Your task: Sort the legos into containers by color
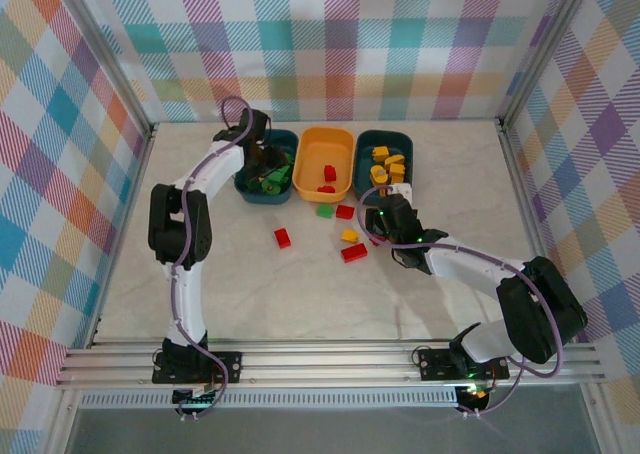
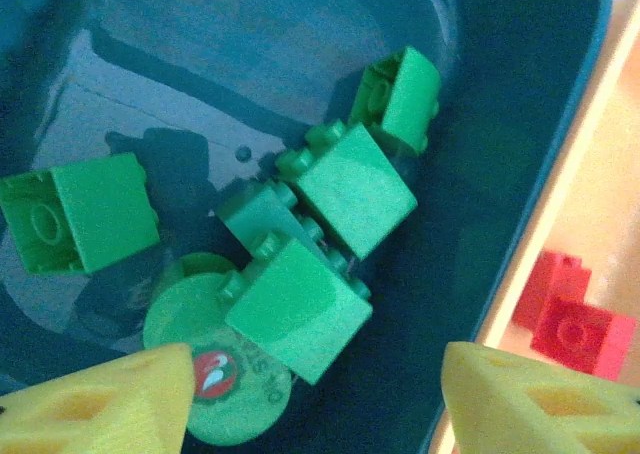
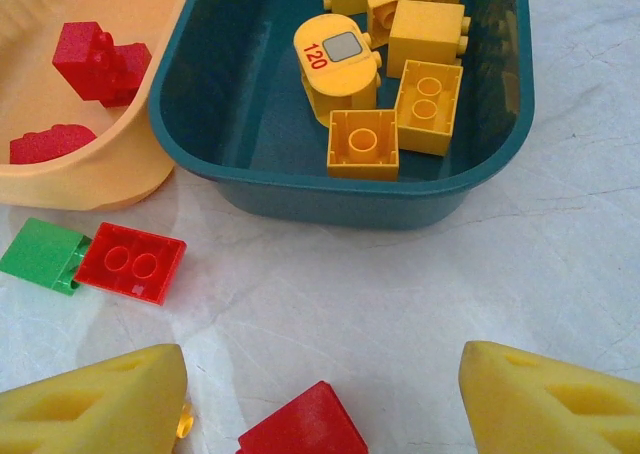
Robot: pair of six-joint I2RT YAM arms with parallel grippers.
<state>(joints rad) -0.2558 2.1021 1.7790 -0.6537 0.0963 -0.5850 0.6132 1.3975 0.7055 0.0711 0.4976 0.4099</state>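
Observation:
My left gripper (image 2: 320, 406) hangs open inside the left dark teal container (image 1: 250, 186). Several green legos (image 2: 298, 309) and a green disc (image 2: 205, 374) lie loose on its floor, just ahead of the yellow fingertips (image 2: 100, 404). My right gripper (image 3: 322, 404) is open low over the table, with a red lego (image 3: 305, 432) lying between its fingers and touching neither. The right teal container (image 3: 340, 189) holds several yellow legos (image 3: 362, 144). The middle yellow-orange container (image 1: 325, 139) holds red legos (image 1: 329, 173).
Loose on the table in front of the containers are a green lego (image 1: 325, 211), red ones (image 1: 345, 211) (image 1: 283, 238) (image 1: 353, 252) and a yellow one (image 1: 349, 235). Metal frame rails and checked walls ring the table. Open tabletop lies to the front and sides.

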